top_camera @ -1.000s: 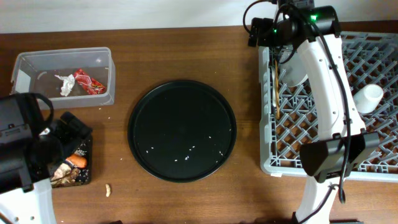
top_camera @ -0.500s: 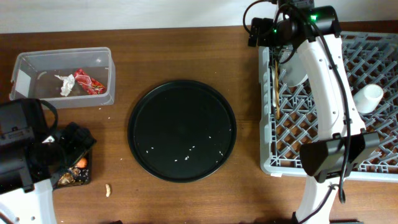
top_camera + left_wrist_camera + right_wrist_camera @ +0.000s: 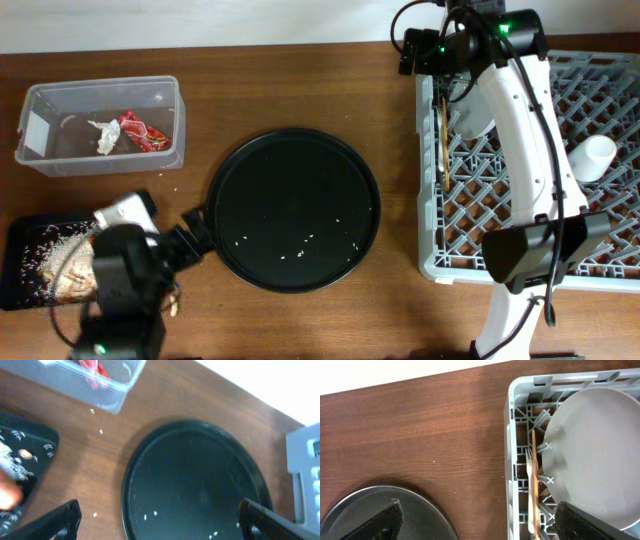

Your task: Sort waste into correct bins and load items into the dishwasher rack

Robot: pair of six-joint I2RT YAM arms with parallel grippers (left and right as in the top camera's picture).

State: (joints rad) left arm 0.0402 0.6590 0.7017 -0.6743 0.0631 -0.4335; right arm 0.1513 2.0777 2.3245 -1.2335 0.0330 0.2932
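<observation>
My left gripper (image 3: 159, 524) is spread wide and empty by the left rim of the big round black tray (image 3: 292, 180), which carries a few white rice grains (image 3: 300, 252). Left of that tray sit two bins. The clear rectangular plastic box (image 3: 100, 88) holds the red shiny wrapper (image 3: 140, 131) and the crumpled white tissue (image 3: 103, 137). The other is the shallow black rectangular tray (image 3: 22, 285). Right of it, the grey pegged rack (image 3: 428, 220) holds the round white plate (image 3: 590, 455), white fork (image 3: 527, 487) and wooden chopsticks (image 3: 534, 460). My right gripper (image 3: 482, 522) hangs there, equally wide and empty.

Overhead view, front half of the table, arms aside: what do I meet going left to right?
shallow black tray → big round black tray → dishwasher rack
</observation>
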